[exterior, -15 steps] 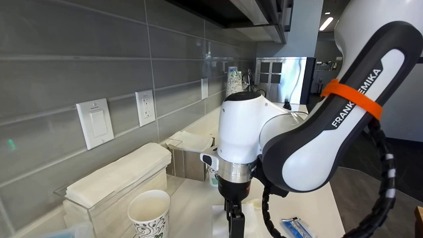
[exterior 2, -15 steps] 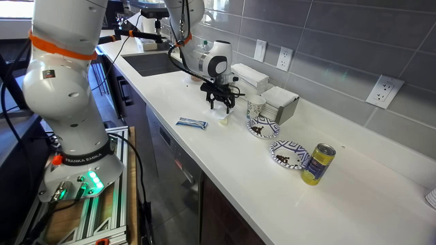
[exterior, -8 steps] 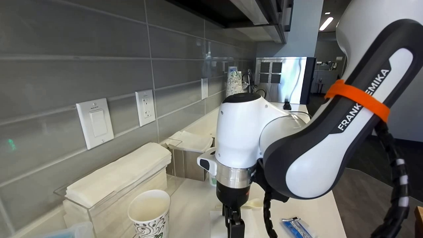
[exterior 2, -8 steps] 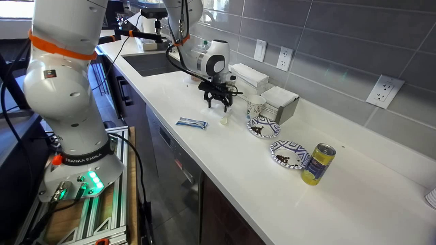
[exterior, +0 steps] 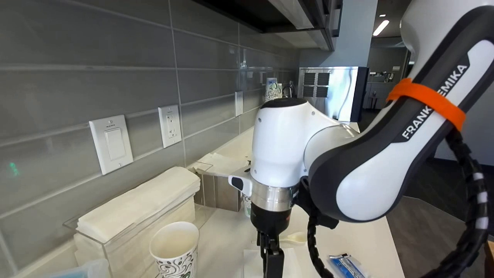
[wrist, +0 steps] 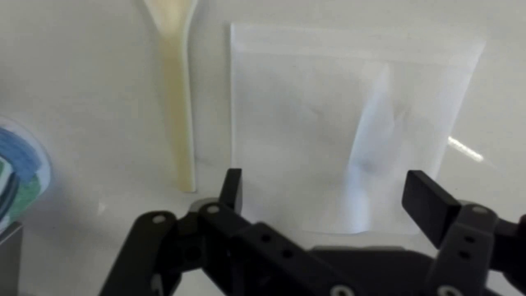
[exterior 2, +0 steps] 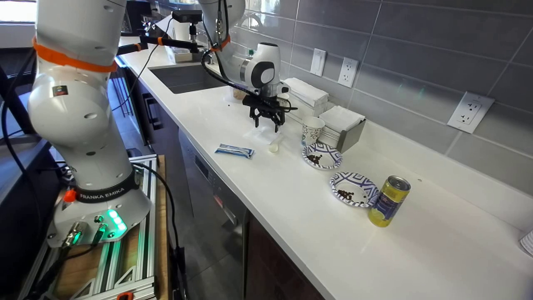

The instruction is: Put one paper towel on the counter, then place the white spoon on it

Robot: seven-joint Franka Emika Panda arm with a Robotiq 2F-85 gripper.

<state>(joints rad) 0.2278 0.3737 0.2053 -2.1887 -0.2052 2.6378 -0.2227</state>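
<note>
One white paper towel (wrist: 296, 123) lies flat on the counter under my gripper, creased on its right side in the wrist view. It also shows under the gripper in both exterior views (exterior: 252, 262) (exterior 2: 260, 136). The pale cream-white spoon (wrist: 176, 90) lies on the bare counter beside the towel, apart from it, bowl cut off at the top edge of the wrist view. The spoon shows in both exterior views (exterior: 296, 238) (exterior 2: 273, 148). My gripper (wrist: 324, 181) is open and empty above the towel's near edge; in an exterior view (exterior 2: 266, 127) it hovers over the towel.
Folded towel stacks stand along the wall, one in a clear holder (exterior: 142, 200), one in a grey holder (exterior 2: 352, 135). Paper cups (exterior: 175, 247) (exterior 2: 310, 131), a blue packet (exterior 2: 234, 151), two patterned bowls (exterior 2: 327, 158) (exterior 2: 354, 179) and a yellow can (exterior 2: 389, 200) stand around.
The towel has shifted away from the spoon, whose handle was partly covered one second ago and now shows. My gripper moved the same way, then rose off the towel.
</note>
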